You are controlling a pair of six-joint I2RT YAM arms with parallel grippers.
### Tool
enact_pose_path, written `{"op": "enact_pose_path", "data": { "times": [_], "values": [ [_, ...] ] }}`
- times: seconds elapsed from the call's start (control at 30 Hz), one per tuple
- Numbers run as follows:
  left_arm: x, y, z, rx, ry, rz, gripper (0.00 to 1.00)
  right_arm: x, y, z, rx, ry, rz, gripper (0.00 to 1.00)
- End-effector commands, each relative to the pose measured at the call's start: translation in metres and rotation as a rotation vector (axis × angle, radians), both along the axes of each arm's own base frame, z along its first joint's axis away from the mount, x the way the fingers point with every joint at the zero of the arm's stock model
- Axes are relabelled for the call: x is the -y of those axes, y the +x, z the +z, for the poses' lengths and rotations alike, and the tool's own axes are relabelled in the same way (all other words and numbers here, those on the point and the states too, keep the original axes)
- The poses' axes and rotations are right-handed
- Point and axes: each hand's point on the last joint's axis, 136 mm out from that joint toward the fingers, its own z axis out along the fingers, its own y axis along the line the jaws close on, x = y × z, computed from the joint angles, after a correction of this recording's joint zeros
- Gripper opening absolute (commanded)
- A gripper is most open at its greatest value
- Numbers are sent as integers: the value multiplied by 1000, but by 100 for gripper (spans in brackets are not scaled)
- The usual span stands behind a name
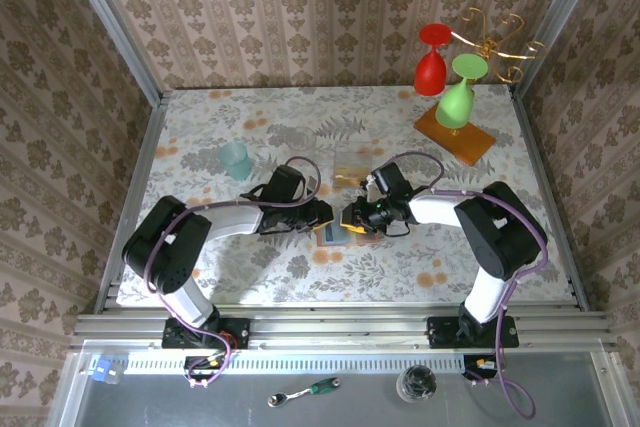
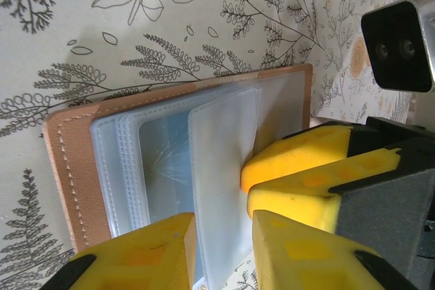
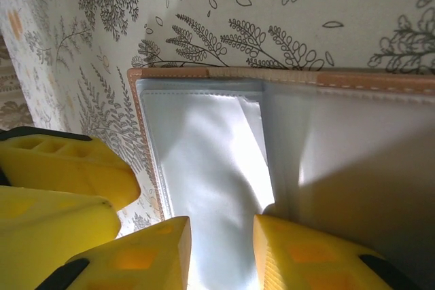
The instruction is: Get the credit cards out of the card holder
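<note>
Seen from above, your two arms meet nose to nose at the middle of the floral table (image 1: 200,137). The card holder (image 2: 68,168) lies open and flat right under both tools, with its tan leather rim outward and its cloudy plastic sleeves (image 2: 217,147) facing up. Your left gripper (image 2: 224,229) has its yellow jaws narrowly parted, straddling the free edge of the top sleeve; you cannot tell whether the pads touch it. Your right gripper (image 3: 221,229) is set the same way, jaws a little apart over the inner edge of the same half, pinching nothing visible. The holder's long axis runs from one gripper to the other, so each arm is equally near, both at the sleeved half. A bluish tint behind the sleeves may be one of the credit cards (image 2: 166,168), blurred by the plastic. Judging from this, your next reach likely goes inward along that axis, into a sleeve mouth
</note>
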Motion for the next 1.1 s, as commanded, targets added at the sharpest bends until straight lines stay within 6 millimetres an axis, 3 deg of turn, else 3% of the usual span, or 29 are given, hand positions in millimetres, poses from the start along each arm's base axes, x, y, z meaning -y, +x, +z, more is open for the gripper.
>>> {"op": "enact_pose_path", "data": {
  "times": [0.0,0.5,1.07],
  "values": [
    [7,6,2,-4,-4,12,30,-2,-2,1,-24,52,1,32],
    [15,6,-2,-21,7,1,29,3,-5,-6,-42,52,-3,30],
    [4,7,5,7,56,23,32,13,-7,-11,-42,-13,-15,25]
  ]
}}
